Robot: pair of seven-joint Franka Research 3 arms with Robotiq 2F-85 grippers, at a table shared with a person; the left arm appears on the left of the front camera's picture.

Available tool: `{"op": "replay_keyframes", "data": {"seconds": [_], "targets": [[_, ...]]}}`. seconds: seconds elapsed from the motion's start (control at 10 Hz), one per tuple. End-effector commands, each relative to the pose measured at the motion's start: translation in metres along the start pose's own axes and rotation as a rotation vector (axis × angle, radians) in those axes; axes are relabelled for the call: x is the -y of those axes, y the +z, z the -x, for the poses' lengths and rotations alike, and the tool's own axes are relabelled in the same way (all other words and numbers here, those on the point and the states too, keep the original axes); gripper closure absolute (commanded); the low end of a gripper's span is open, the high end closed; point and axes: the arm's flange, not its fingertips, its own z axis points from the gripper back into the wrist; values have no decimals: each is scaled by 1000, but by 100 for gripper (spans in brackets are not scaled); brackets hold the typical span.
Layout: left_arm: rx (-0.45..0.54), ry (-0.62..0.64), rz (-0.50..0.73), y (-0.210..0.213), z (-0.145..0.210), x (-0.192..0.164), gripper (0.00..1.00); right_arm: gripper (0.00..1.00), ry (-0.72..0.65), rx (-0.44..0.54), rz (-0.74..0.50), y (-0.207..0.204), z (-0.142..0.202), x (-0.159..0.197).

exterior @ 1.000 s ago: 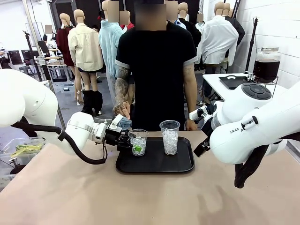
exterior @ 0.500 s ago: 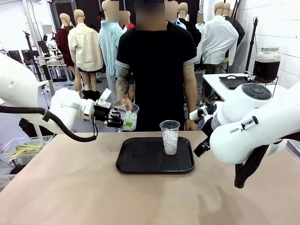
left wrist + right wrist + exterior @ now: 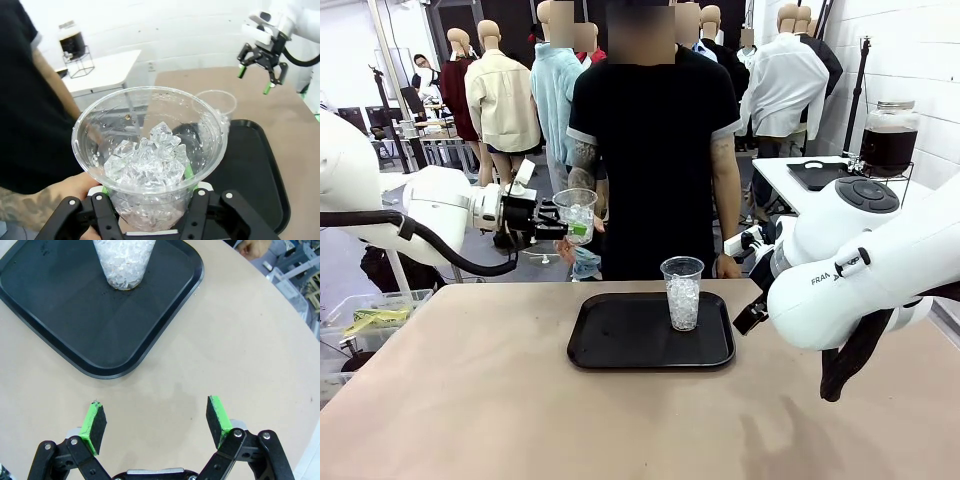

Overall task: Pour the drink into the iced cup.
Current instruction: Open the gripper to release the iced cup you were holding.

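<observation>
A clear plastic cup (image 3: 577,213) holding ice cubes hangs upright in the air left of the black tray (image 3: 620,350), with my left gripper (image 3: 563,232) shut on it. In the left wrist view the green pads press this cup (image 3: 150,150) from both sides. A second iced cup (image 3: 682,295) stands on the tray's right half. The drink, a dark reddish-brown liquid, fills a glass jar (image 3: 889,140) on the white side table at the back right. My right gripper (image 3: 157,427) hangs open over bare table beside the tray (image 3: 60,330), holding nothing.
A person in a black shirt stands at the far side, one hand (image 3: 578,255) just below the lifted cup. My bulky right arm (image 3: 850,270) takes up the table's right side. A bin (image 3: 365,320) sits off the left edge.
My left gripper has lifted the iced cup off the tray and carried it up and to the left, toward the person's hand. The right arm has stayed still.
</observation>
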Motion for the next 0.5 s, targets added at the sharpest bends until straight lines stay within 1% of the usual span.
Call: {"op": "replay_keyframes", "data": {"seconds": [0.0, 0.4], "targets": [[24, 18, -49, -2, 2, -16, 40, 0, 0, 0, -1, 0, 0, -1], [25, 43, -65, 6, 5, -23, 40, 0, 0, 0, -1, 0, 0, -1]]}}
